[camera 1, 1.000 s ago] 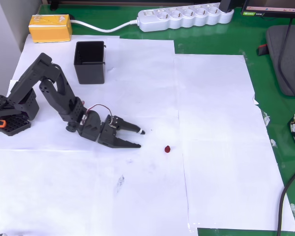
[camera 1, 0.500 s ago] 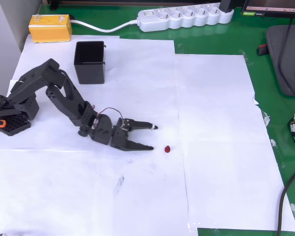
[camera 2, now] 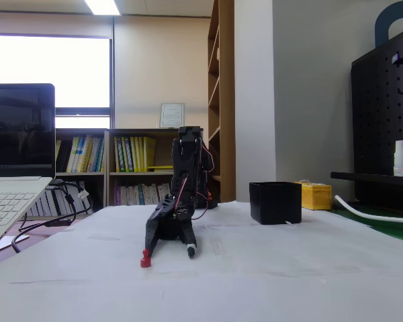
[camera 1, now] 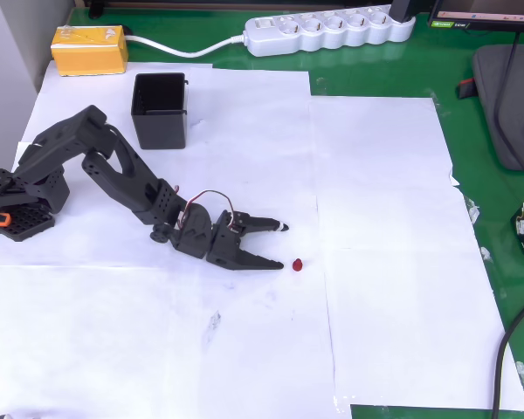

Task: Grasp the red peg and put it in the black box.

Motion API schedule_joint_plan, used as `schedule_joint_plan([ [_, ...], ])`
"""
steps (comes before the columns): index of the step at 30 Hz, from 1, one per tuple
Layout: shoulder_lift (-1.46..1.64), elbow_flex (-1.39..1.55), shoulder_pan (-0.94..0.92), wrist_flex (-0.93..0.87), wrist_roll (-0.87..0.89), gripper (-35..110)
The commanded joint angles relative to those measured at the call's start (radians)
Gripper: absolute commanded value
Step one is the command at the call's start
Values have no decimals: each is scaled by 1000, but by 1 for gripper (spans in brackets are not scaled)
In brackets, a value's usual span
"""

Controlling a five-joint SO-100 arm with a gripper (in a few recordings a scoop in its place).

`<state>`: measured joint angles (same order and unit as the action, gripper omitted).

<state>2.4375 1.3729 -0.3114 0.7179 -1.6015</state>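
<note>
White paper sheets (camera 1: 375, 218) cover a green table (camera 1: 498, 201); fingers (camera 1: 282, 245) spread wide beside the red peg (camera 1: 297, 264).

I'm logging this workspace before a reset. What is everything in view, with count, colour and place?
Red peg: one, dark red, on the white paper just right of the claw tips, overhead view.
Black box: one, black, open top, upper left on the paper.
Yellow box: one, yellow, top left corner on the green mat.
Power strip: one, white, along the top edge.
Paper sheets: several, white, covering the green mat.
Laptop: one, left edge of the fixed view.
Bookshelves: several, against the back wall.
Black pegboard: one, right edge of the fixed view.
Claw: one, black, open, tips beside the peg, not holding it.
</note>
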Motion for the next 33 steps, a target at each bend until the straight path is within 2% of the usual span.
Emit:
schedule_joint_plan([
  [1, -6, 52, -32, -46, -9, 30],
  [7, 29, 84, -38, 6, 14, 30],
  [22, 141, 281, -43, -31, 5, 30],
  [33, 155, 304, -32, -34, 3, 30],
])
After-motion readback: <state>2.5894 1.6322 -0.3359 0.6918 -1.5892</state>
